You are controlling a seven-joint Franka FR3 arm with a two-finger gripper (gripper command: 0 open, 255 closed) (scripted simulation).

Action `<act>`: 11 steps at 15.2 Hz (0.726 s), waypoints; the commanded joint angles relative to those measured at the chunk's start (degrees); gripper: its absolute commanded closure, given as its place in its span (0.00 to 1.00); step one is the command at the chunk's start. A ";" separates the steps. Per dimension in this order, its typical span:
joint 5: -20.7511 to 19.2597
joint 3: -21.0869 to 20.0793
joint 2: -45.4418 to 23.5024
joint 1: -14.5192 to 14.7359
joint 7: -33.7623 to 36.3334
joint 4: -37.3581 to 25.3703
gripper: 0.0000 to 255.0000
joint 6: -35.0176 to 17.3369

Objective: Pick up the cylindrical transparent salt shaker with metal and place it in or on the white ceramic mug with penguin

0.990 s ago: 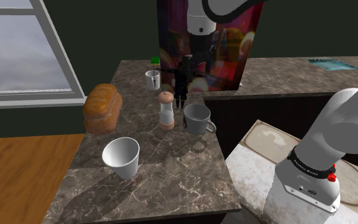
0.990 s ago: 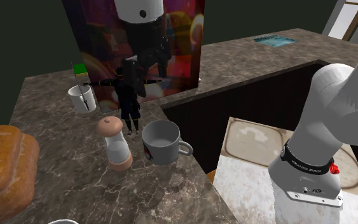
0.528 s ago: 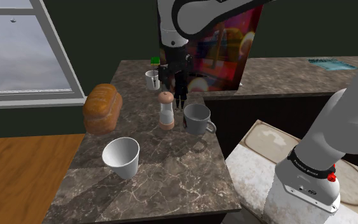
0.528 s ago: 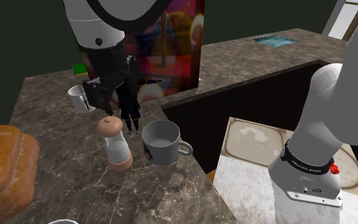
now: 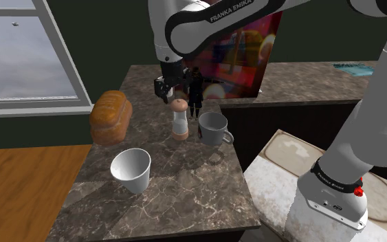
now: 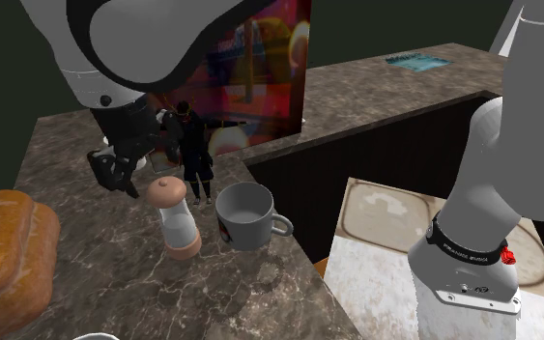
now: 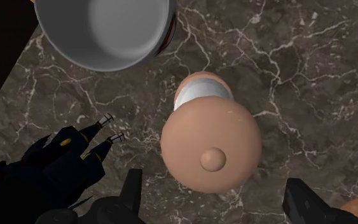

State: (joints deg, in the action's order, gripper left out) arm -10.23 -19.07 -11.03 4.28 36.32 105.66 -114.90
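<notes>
Salt shaker (image 5: 179, 121) (image 6: 176, 218) (image 7: 210, 145): cylindrical, whitish body, wide rounded peach-tan cap w/ small knob at ctr, tan base of same colour. No metal shows. Stands upright on dark marbled counter (image 5: 185, 196), long axis vert., cap end up. Wrist view looks down at a slant onto the knob.

Location: just beside grey mug (image 5: 213, 128) (image 6: 245, 217) (image 7: 104, 28), on shoulder view's left of it, small gap btwn them, not touching. Mug upright, open end up, handle out to shoulder view's right, reddish mark on its side. Dark figurine (image 5: 195, 89) (image 6: 194, 150) (image 7: 50, 172) stands just behind shaker. Bread loaf (image 5: 109, 117) (image 6: 4, 251) and white cup (image 5: 131, 170) lie further toward shoulder view's left, well apart from shaker.

Gripper (image 5: 173, 95) (image 6: 139, 169) (image 7: 214, 191) hangs behind and a little to shoulder view's left of shaker cap, pointing down. Fingers (image 7: 133, 191) spread wide, one each side of cap, neither touching it, nothing held
</notes>
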 commanded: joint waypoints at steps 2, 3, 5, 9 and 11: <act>-0.51 0.16 -0.93 -0.01 0.35 1.21 0.00 -2.10; -0.67 0.22 -1.20 -0.02 0.45 1.65 0.00 -2.79; -0.91 0.31 -1.63 -0.04 0.61 2.33 0.00 -3.87; -0.92 0.31 -1.64 -0.04 0.61 2.32 0.00 -3.87; -0.92 0.31 -1.64 -0.04 0.61 2.32 0.00 -3.87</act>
State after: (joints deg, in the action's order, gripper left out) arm -11.15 -18.76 -12.66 4.24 36.93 107.98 -118.76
